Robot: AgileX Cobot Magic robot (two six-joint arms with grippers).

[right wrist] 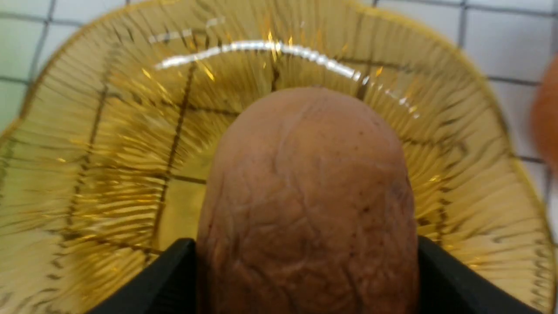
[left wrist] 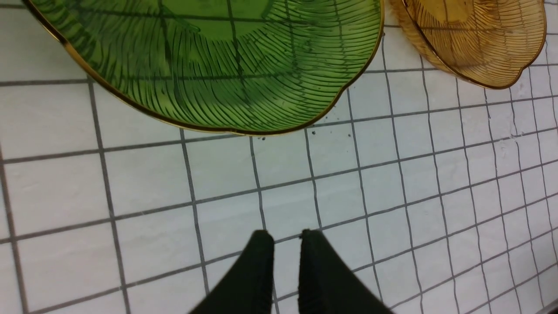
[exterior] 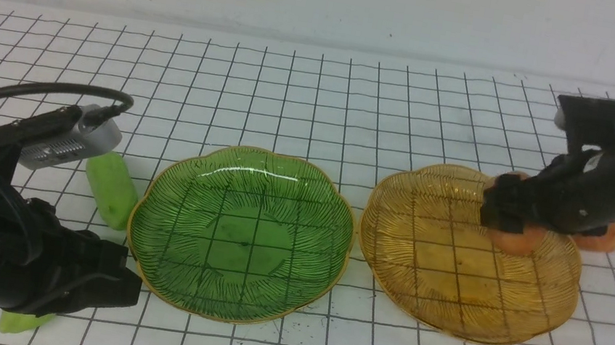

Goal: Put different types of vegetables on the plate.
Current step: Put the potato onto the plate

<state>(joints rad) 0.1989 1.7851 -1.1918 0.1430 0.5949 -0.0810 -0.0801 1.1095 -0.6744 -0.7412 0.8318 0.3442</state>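
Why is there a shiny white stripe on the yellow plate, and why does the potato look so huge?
Right wrist view: light glare streaks across the yellow plate, which looks soft and blurry; the potato sits right by the lens, so it fills the picture. Front view: a smaller glare arc shines on the green plate.

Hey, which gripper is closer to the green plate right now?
Left. The left gripper sits just off the green plate's near-left rim. The right gripper is farther away, over the amber plate, holding a potato-like piece.
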